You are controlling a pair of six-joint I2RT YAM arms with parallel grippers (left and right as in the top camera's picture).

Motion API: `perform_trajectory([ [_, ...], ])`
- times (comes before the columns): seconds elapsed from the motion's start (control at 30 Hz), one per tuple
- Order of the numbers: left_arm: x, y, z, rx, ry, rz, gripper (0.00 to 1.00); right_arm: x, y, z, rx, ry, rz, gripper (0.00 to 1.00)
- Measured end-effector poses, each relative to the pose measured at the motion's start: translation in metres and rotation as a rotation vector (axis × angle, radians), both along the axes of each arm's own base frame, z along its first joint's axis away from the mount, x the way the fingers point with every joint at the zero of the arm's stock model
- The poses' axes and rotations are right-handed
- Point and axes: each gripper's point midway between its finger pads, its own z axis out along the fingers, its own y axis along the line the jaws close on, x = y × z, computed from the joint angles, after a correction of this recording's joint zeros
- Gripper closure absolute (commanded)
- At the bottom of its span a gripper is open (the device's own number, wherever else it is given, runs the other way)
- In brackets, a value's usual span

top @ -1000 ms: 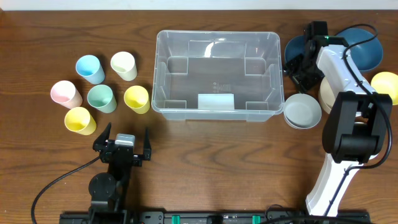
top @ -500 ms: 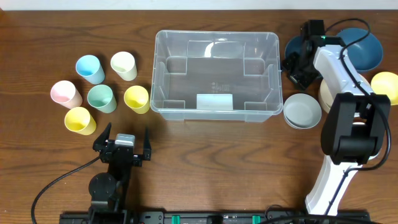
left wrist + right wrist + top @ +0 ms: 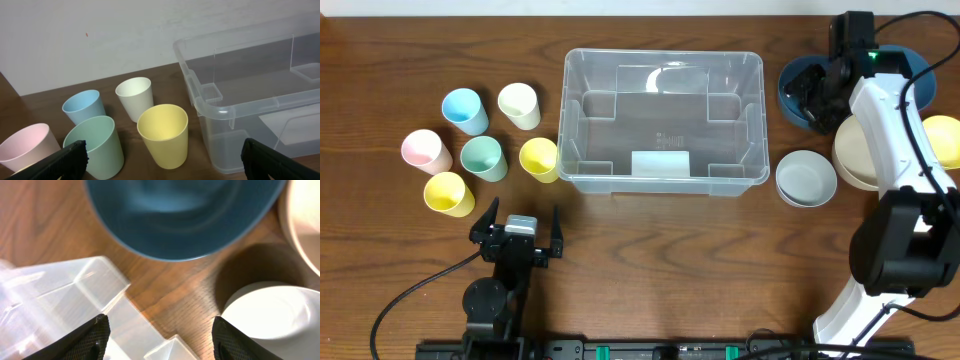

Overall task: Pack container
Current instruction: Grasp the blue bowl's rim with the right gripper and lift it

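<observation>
The container [image 3: 660, 56] is a large clear plastic bin at the table's centre, with only a white label showing through its front wall. Its corner [image 3: 75, 295] fills the lower left of the right wrist view, and its left end [image 3: 235, 95] shows in the left wrist view. My right gripper [image 3: 817, 97] hovers open over a dark blue bowl [image 3: 798, 78], just right of the container, with nothing between its fingers [image 3: 95, 336]. My left gripper [image 3: 518, 236] rests open near the front edge, facing the cups and apart from them.
Several pastel cups [image 3: 482, 157] stand left of the container, the nearest a yellow cup [image 3: 162, 132]. To the right are a white bowl [image 3: 806, 178], a cream bowl [image 3: 855, 160], a yellow bowl [image 3: 942, 135] and a second dark blue bowl [image 3: 912, 72].
My right gripper has risen over the dark blue bowl. The container has shifted slightly left. The left arm has not moved.
</observation>
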Motion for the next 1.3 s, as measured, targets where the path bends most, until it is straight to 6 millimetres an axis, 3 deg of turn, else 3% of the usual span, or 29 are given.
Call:
perform_trajectory([
  [0.47,0.0,0.0,0.0,0.0,0.001,0.0,0.02,-0.001,-0.022,-0.028,-0.064,0.03,-0.191,0.33],
  [0.73,0.0,0.0,0.0,0.0,0.0,0.0,0.02,-0.007,-0.032,-0.062,-0.062,0.025,-0.272,0.34],
  [0.9,0.0,0.0,0.0,0.0,0.0,0.0,0.02,-0.003,-0.043,-0.064,-0.068,0.0,-0.298,0.35],
  [1.0,0.0,0.0,0.0,0.0,0.0,0.0,0.02,0.002,-0.047,-0.062,-0.075,-0.023,-0.299,0.39],
  [1.13,0.0,0.0,0.0,0.0,0.001,0.0,0.02,0.002,-0.049,-0.062,-0.086,-0.027,-0.287,0.54],
  [1.3,0.0,0.0,0.0,0.0,0.0,0.0,0.02,0.001,-0.05,-0.062,-0.095,-0.022,-0.27,0.59],
])
